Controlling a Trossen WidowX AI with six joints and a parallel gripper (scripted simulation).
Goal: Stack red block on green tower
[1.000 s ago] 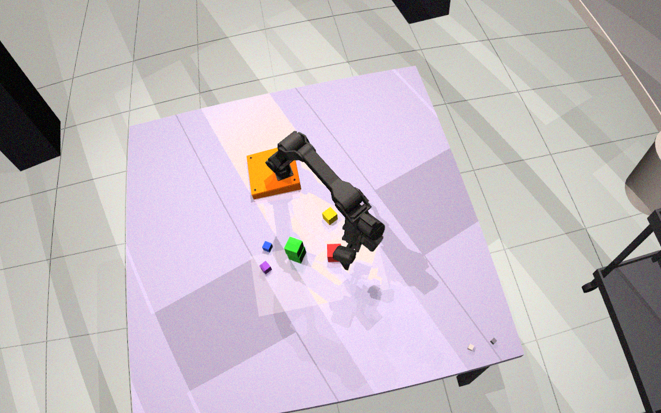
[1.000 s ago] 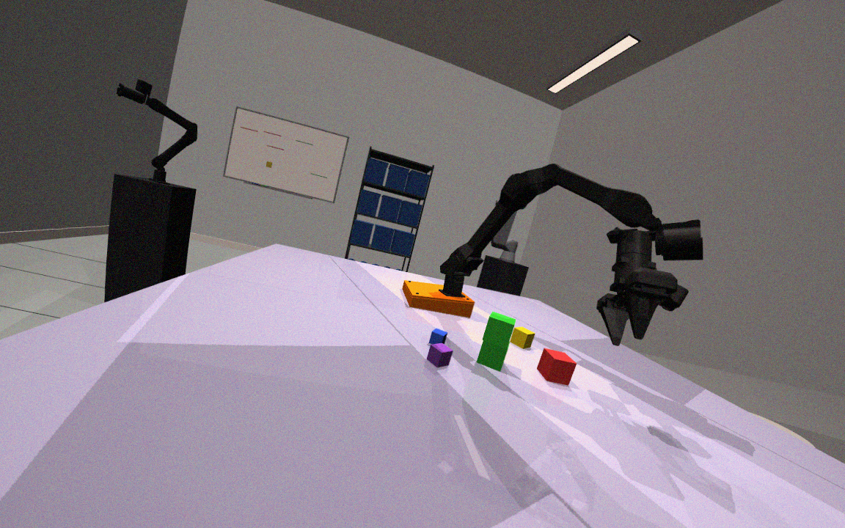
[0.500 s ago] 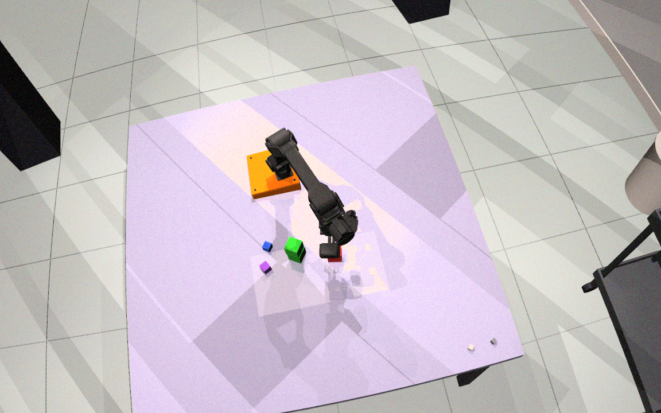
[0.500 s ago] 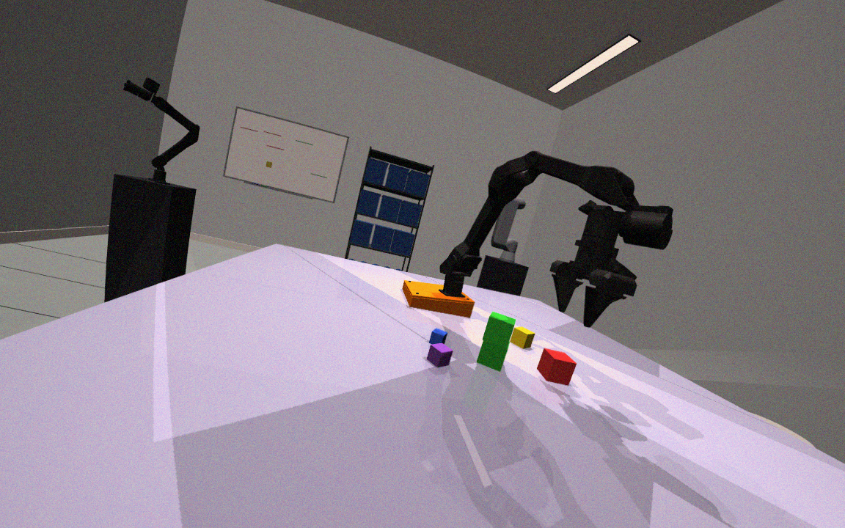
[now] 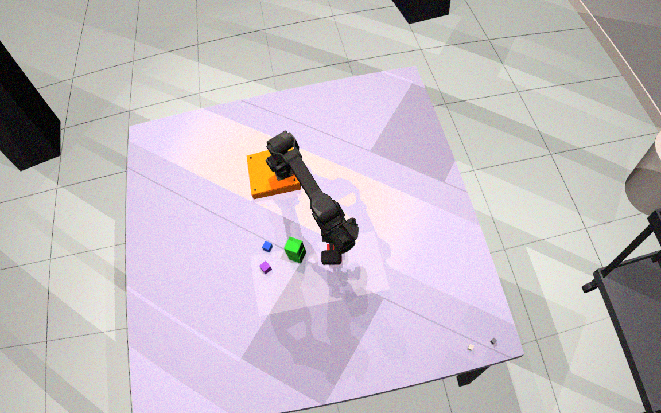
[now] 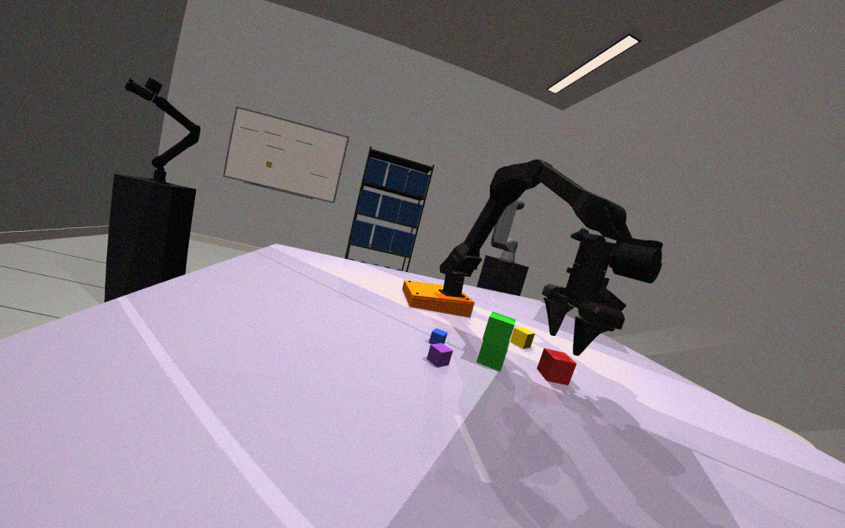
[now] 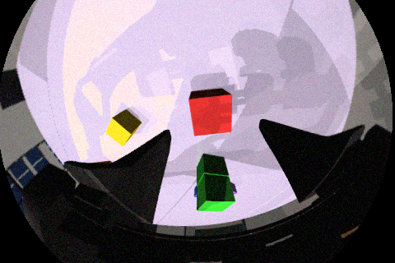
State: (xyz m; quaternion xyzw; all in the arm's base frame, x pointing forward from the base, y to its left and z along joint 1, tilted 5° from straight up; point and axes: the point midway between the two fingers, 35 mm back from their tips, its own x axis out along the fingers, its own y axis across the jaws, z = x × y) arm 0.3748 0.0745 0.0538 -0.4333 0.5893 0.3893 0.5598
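Observation:
The red block (image 6: 556,366) (image 7: 211,112) lies on the lilac table, to the right of the green tower (image 5: 294,249) (image 6: 495,339) (image 7: 214,189), which stands upright, two blocks high. My gripper (image 5: 331,255) (image 6: 565,338) (image 7: 216,128) is open and empty. It points down and hangs a little above the red block, with one finger to each side of it in the wrist view. In the top view the gripper covers the red block except for a thin sliver (image 5: 328,246).
A yellow block (image 6: 521,336) (image 7: 124,126) lies behind the tower. A blue block (image 5: 267,246) (image 6: 438,335) and a purple block (image 5: 265,266) (image 6: 439,354) lie left of it. The arm's orange base plate (image 5: 261,179) (image 6: 428,301) is farther back. Two tiny cubes (image 5: 470,347) sit near the table's corner.

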